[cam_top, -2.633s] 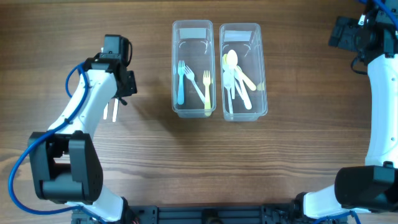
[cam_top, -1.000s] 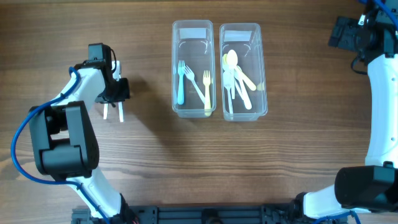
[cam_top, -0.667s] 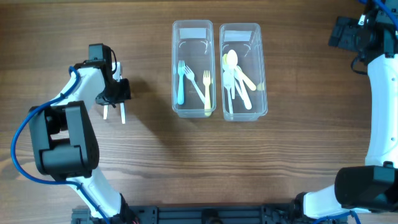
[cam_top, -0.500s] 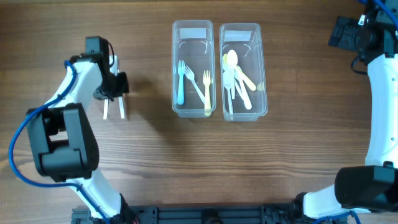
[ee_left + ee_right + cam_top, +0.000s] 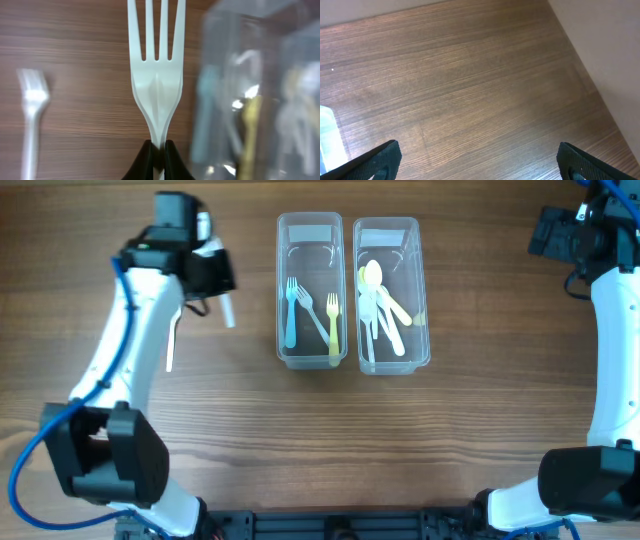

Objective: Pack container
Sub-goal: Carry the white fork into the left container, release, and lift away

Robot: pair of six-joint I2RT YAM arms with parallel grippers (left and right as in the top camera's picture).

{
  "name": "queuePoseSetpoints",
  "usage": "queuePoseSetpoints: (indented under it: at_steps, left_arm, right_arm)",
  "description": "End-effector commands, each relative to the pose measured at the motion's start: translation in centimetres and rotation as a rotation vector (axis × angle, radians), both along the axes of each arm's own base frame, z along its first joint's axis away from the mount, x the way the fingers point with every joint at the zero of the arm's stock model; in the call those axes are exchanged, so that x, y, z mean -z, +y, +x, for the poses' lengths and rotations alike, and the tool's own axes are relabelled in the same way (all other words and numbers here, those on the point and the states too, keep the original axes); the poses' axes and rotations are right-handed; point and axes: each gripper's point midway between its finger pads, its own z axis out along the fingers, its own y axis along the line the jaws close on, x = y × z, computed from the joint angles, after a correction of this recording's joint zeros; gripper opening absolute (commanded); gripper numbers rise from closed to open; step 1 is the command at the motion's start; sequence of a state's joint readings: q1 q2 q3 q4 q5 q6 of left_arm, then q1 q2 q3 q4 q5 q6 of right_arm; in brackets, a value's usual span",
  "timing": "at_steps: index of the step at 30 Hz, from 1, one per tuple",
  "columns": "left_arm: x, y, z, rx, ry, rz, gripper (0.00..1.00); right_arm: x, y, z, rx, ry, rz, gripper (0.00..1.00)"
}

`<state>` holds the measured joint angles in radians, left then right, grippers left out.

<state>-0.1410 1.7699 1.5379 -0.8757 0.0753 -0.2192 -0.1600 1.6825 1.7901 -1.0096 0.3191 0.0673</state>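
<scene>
beside fork container [image 5: 282, 300], left tool [image 5: 158, 152] pinching white fork [image 5: 156, 75] by handle, tines pointing straight outward

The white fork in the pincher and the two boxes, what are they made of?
The white fork looks like plastic: smooth, slightly glossy, moulded in one piece with a ridge down its neck. The fork box and the spoon box look like clear plastic, since a blue fork shows through a shiny wall; glass cannot be ruled out.
</scene>
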Motion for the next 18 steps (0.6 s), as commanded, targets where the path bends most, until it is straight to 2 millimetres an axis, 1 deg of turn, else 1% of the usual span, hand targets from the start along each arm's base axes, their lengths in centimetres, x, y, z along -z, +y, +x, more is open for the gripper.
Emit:
queuePoseSetpoints:
  at_steps: [1, 2, 3, 5, 6, 8, 10, 12, 15, 18]
  left_arm:
    - [-1.8, -6.3, -0.7, 0.056, -0.027, -0.120, 0.04]
    - [-2.0, -8.2, -0.9, 0.095, -0.042, -0.127, 0.04]
    - [-2.2, -9.3, -1.1, 0.121, -0.053, -0.132, 0.04]
    - [-2.4, -10.9, -1.3, 0.157, -0.069, -0.137, 0.04]
    - [-2.5, -12.1, -1.5, 0.182, -0.079, -0.143, 0.04]
    - [-2.6, -13.5, -2.0, 0.188, -0.080, -0.155, 0.04]
    - [-2.6, -14.5, -2.4, 0.199, -0.078, -0.156, 0.04]
    - [-2.2, -14.9, -2.5, 0.203, -0.082, -0.127, 0.04]
    - [-0.9, -14.3, -1.9, 0.176, -0.087, -0.051, 0.05]
    - [0.3, -14.2, -1.5, 0.167, -0.074, -0.033, 0.05]
  right_arm:
    - [-0.2, -0.2, 0.1, 0.017, -0.009, -0.008, 1.00]
    - [-0.2, -0.2, 0.1, 0.017, -0.008, -0.008, 1.00]
    - [-0.2, -0.2, 0.1, 0.017, -0.008, -0.008, 1.00]
    - [-0.2, -0.2, 0.1, 0.017, -0.008, -0.008, 1.00]
    - [-0.2, -0.2, 0.1, 0.017, -0.009, -0.008, 1.00]
    - [-0.2, -0.2, 0.1, 0.017, -0.009, -0.008, 1.00]
    - [-0.2, -0.2, 0.1, 0.017, -0.008, -0.008, 1.00]
    - [-0.2, -0.2, 0.1, 0.018, -0.009, -0.008, 1.00]
    - [-0.2, -0.2, 0.1, 0.018, -0.009, -0.008, 1.00]
    - [-0.2, -0.2, 0.1, 0.017, -0.008, -0.008, 1.00]
